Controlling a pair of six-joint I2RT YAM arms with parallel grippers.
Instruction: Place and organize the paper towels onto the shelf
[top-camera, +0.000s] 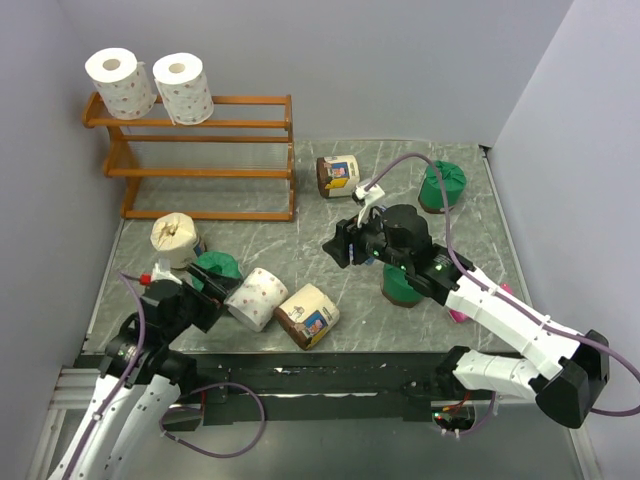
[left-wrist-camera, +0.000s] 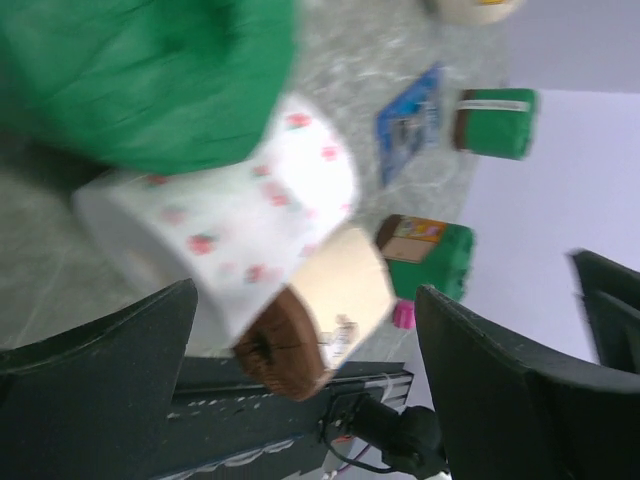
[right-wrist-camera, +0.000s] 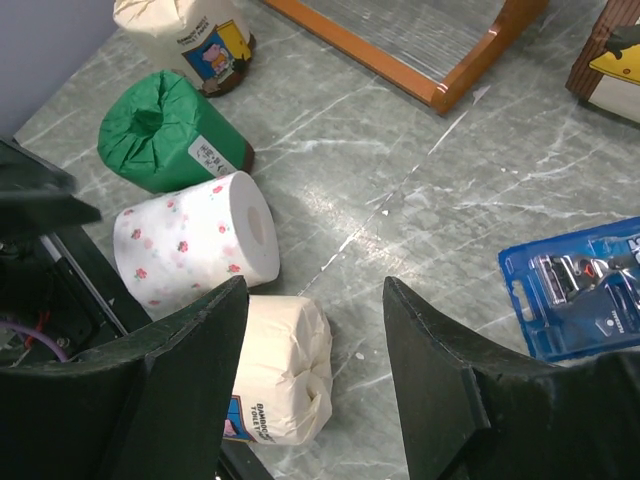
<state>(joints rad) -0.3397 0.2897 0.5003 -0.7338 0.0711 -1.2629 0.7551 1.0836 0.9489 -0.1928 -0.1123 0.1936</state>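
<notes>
Orange-brown slatted shelf (top-camera: 200, 160), overhead view: it stands at the far left against the wall. Its top tier carries two upright white rolls side by side at the left end, the first white roll (top-camera: 120, 82) and the second white roll (top-camera: 183, 87). The other seven rolls lie loose on the grey marbled table (top-camera: 320, 215).
- Near left: a cream roll (top-camera: 176, 240), a green roll (top-camera: 215, 268), a third white roll (top-camera: 256, 298) and a cream-and-brown roll (top-camera: 307, 316).
- Beside the shelf's right end: a labelled cream roll (top-camera: 338, 176).
- Far right: a far green roll (top-camera: 441, 186).
- Partly under the right arm: a shaded green roll (top-camera: 402, 288).

The left gripper (top-camera: 205, 300) sits just beside the third white roll. The right gripper (top-camera: 345, 245) hangs over mid-table.

Left wrist view, blurred:
- The left gripper's dark fingers (left-wrist-camera: 100, 380) are spread wide, with nothing between them.
- The third white roll (left-wrist-camera: 230, 230) lies just ahead, on its side.
- The green roll (left-wrist-camera: 140, 80) is to its left, touching it.
- The cream-and-brown roll (left-wrist-camera: 320, 320) is to its right.
- Beyond are a flat blue packet (left-wrist-camera: 410, 120) and a pink item (left-wrist-camera: 403, 315).

Right wrist view:
- The right gripper (right-wrist-camera: 315, 400) is partly open above bare table and holds nothing.
- To the left are the cream roll (right-wrist-camera: 190, 35), green roll (right-wrist-camera: 165, 130), third white roll (right-wrist-camera: 195, 245) and cream-and-brown roll (right-wrist-camera: 280, 370).
- The shelf's corner (right-wrist-camera: 450, 70) is at the far side.
- The blue packet (right-wrist-camera: 580, 285) is on the right.
</notes>
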